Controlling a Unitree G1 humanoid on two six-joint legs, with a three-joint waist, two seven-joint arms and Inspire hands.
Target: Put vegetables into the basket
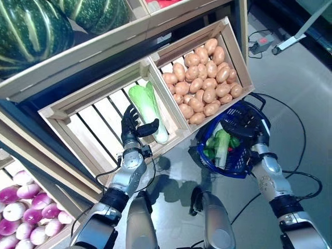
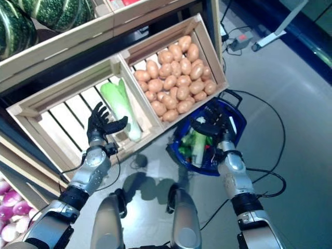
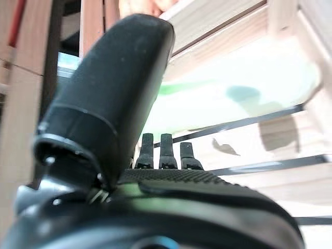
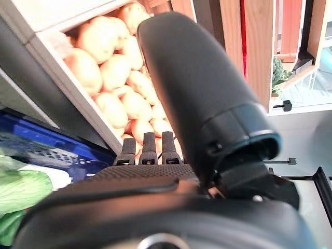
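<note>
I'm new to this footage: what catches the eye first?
The crate of potatoes, upper right, above the blue basket by the right hand. The open left hand hovers by the cabbage in the slatted crate.

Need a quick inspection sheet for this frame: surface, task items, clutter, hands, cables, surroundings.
Surface: slatted wooden crate on a shelf stand; grey floor below.
Job's things: one green leafy vegetable lies in that crate by its divider; blue basket already holds green vegetables.
Clutter: nothing seen.
Hands: left hand open, fingers spread, thumb over the leafy vegetable, not gripping. Right hand at the basket's rim; open, holding nothing.
Cables: black cable loops on the floor beside the basket.
Surroundings: crate of potatoes beside; striped green squashes above; purple-white turnips below.
</note>
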